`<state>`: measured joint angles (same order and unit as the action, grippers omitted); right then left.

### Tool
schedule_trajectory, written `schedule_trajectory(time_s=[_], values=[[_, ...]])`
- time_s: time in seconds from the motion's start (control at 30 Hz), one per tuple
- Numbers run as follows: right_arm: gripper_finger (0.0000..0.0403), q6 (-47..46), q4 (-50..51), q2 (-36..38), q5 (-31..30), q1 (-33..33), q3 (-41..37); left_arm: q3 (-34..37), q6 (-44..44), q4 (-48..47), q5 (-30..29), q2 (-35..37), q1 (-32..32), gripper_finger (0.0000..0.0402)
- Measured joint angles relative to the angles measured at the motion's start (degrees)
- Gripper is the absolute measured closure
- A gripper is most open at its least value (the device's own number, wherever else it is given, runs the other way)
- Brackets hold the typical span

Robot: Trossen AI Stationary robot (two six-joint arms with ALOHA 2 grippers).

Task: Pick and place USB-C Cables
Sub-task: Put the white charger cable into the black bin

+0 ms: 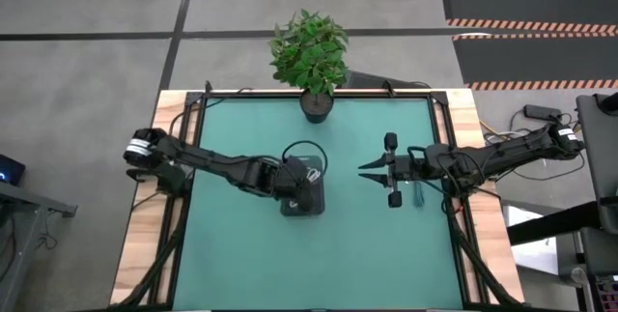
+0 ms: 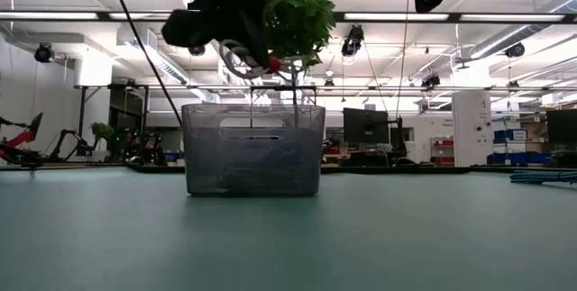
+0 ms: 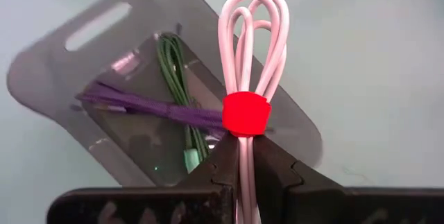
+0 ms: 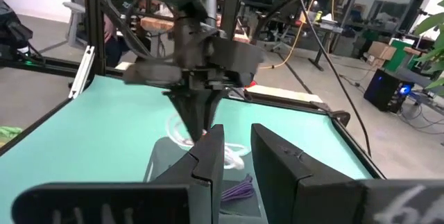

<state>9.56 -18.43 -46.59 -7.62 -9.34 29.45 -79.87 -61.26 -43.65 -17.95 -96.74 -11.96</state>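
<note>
The left tool is closed on the white cable, pinching the bundle just below its red band, and hangs directly above the grey tray near the middle of the worktop. In the left wrist view the loops stand clear beyond the fingertips, over the tray's open mouth.

The bundle looks light and soft: the loops hold a loose shape and would likely sag or swing when moved. The band is the firm spot, since it keeps the strands together, so a hold at or beside it seems safest; a hold on a single loop could let the coil slide apart. The smooth jacket may slip in a weak pinch.

Two other cables already lie inside the tray, a green cable and a dark purple-blue cable crossing it.

The right tool waits to the right of the tray, its fingers slightly parted and holding nothing. A further teal cable lies on the worktop beside that arm.
</note>
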Motion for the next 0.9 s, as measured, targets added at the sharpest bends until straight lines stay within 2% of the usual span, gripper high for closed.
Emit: schedule_trajectory(time_s=[0.43, 0.6, 0.9], values=[[0.0339, 0.0, 1.5, 0.0, -0.5, 0.0, 0.0, 6.9, -1.5, 6.8, -0.3, -1.1, 5.3, 0.0392], [0.0339, 0.3, 1.8, 0.0, -2.6, 0.0, 0.0, 9.3, -2.4, 10.7, 0.8, -1.1, 5.3, 0.0392], [0.0339, -0.1, 3.3, 0.0, -4.5, 0.0, 0.0, 11.6, -2.9, 10.5, 1.0, -1.1, 5.4, 0.0392]])
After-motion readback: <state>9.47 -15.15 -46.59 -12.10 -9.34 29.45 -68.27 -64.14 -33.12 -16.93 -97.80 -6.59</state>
